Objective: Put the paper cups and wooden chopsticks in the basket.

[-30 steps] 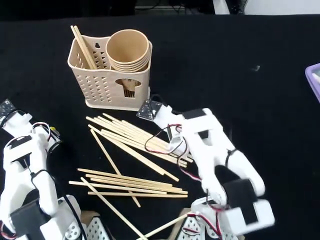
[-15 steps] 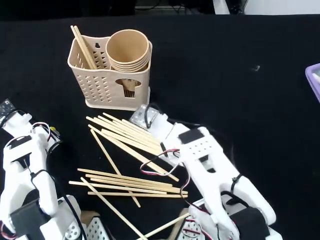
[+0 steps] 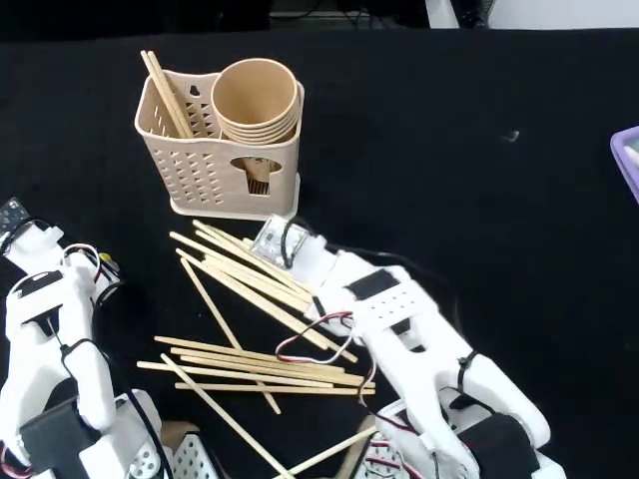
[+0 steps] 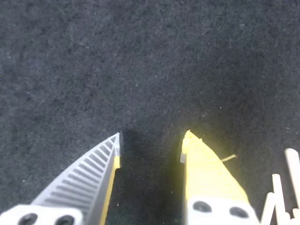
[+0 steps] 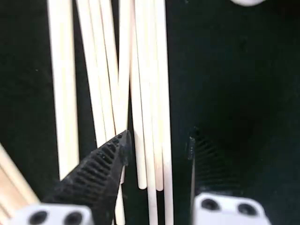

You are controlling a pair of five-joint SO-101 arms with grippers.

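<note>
A beige perforated basket [image 3: 215, 170] stands at the back left of the black table. It holds a stack of paper cups [image 3: 255, 95] and a few wooden chopsticks [image 3: 165, 92]. Many loose chopsticks lie in front of it, in an upper bundle [image 3: 235, 264] and a lower bundle [image 3: 260, 367]. My right gripper [image 5: 157, 145] is open low over the upper bundle's chopsticks [image 5: 145, 70], with a few sticks between its fingers. In the high view its arm [image 3: 399, 319] stretches from the front edge to just before the basket. My left gripper [image 4: 150, 143] is open above bare cloth.
The left arm [image 3: 50, 339] stands at the front left corner. A purple object [image 3: 627, 160] pokes in at the right edge. One chopstick [image 3: 329, 451] lies between the arm bases. Chopstick ends [image 4: 281, 197] show beside the left gripper.
The right arm has swung left and stretched toward the basket, opening its gripper over the upper chopstick bundle. The left arm has stayed put.
</note>
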